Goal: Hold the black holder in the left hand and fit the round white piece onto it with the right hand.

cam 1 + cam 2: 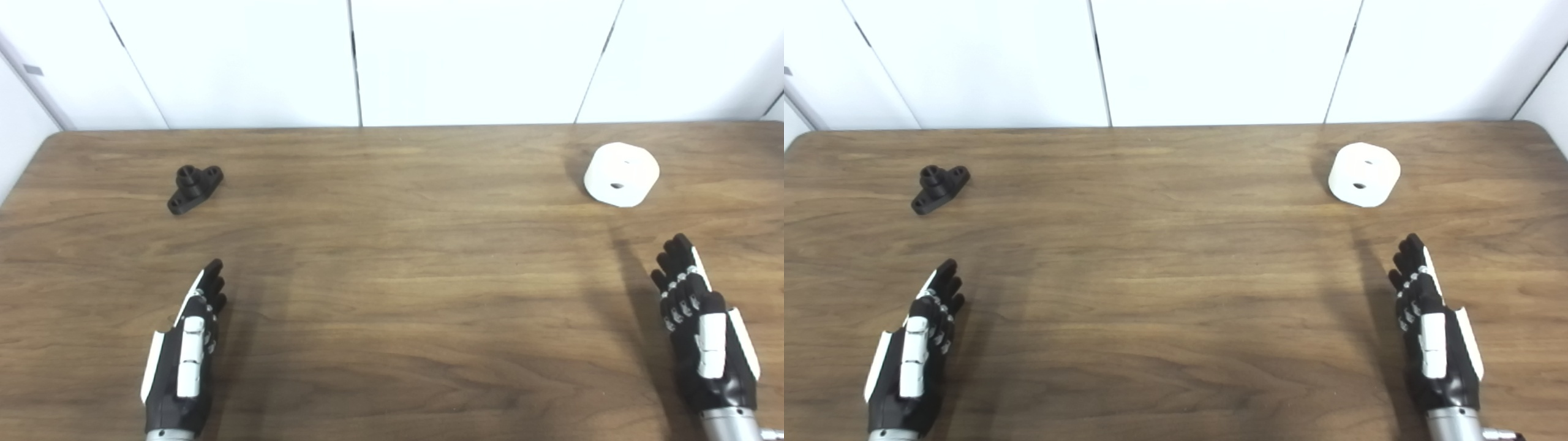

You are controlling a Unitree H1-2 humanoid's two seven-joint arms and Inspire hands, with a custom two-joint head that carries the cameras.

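Opening state of the assembly, seen from the head cameras. You have the wooden table [392, 294] before you, with both parts lying free on it and neither yet touched. The black holder [195, 187] lies at the far left, its flat base flange on the wood and a short round boss rising from the middle; small holes show at each end of the flange. The round white piece [621, 174] rests at the far right, tilted so that one flat face, with a dark bore near its centre, turns toward you. The two parts are well apart, with about half the width of the table between them.

Your left hand [187, 349] waits at the near left, empty, fingers extended and held close together, edge-on to the table, short of the holder. Your right hand [698, 324] waits at the near right in the same pose, empty and straight-fingered, short of the white piece.

Step in hand: none begun; this reads as the approach stage. The next move probably calls for you to carry the left hand forward over the holder and close on its flange, leaving the boss clear. The right hand must then grasp the white piece around its curved wall, keeping the bore uncovered, so that bore and boss can be lined up. The low holder may be awkward to lift.
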